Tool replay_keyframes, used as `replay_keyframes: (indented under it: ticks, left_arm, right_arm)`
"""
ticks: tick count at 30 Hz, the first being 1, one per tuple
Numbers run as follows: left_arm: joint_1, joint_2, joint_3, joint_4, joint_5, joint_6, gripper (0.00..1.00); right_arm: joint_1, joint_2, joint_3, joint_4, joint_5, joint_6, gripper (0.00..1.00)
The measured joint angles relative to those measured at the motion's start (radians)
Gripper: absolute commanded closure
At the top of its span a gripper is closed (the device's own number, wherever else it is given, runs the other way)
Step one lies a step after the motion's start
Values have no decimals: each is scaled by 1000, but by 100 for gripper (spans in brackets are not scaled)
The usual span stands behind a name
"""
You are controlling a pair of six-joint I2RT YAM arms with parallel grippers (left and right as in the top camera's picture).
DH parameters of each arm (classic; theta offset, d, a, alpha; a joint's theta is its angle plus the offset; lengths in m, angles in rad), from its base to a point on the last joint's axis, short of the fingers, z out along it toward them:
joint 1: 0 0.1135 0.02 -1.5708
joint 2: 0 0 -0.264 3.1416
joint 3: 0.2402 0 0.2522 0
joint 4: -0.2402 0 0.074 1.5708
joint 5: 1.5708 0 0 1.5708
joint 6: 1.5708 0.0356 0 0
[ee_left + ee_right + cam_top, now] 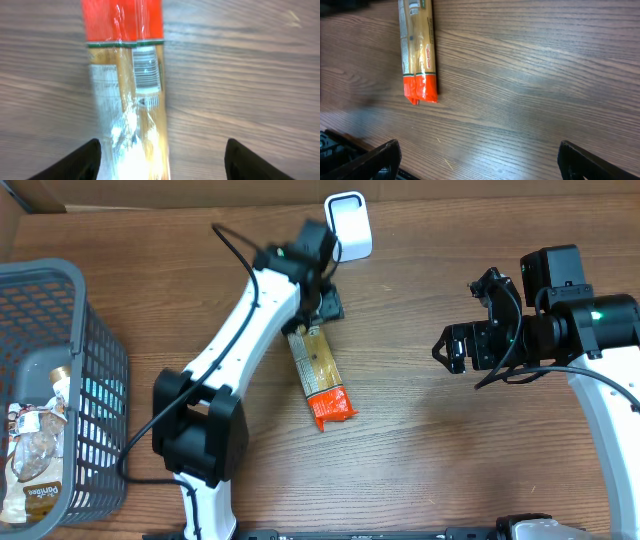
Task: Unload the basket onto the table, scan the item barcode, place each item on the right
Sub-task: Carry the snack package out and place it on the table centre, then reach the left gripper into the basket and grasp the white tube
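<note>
- The left arm hides the packet's (322,374) upper end from overhead.
- The left gripper (161,159) stands spread, its jaws above the packet lying flat on the table (440,450).
- The right gripper (479,162) gapes wide, empty, well apart from the packet.

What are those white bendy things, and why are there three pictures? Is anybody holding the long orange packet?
They are two robot arms at a wooden table. One picture looks down from above; the other two come from little cameras on the arms' wrists. The long packet with the orange-red end lies flat on the table, its barcode facing up. The left tool is over the packet's far end with its fingers open, so nobody is gripping it. The right tool is open and empty too. A white scanner sits near the back, and a grey plastic basket of groceries is at the side.
</note>
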State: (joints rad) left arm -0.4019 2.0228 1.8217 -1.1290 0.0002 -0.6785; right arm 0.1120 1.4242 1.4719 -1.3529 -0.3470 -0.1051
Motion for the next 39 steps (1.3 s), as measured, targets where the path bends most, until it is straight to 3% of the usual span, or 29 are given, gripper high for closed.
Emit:
replay_keyframes:
  ticks: [5,8,13,26,32,39]
  left_arm:
    - [37,-95,375,-240,-105,92,21]
    - [88,-199,546,-370,-215,121,21]
    - [265,-421,645,-541,-370,131,22]
    - [939,-545,460,-537,-302,171,23]
    - [1100,-551,241,-375,-185,232,27]
    - [1172,-547,-67,-122,-51,315,28]
  right_arm:
    - [0,0,0,-6,0,0,0]
    - [0,0,0,-10,0,0,0]
    - [0,0,0,-12,0,0,0]
    - [0,0,0,-12,0,0,0]
    - [0,0,0,-13,0,0,0]
    - [0,0,0,-14,0,0,0]
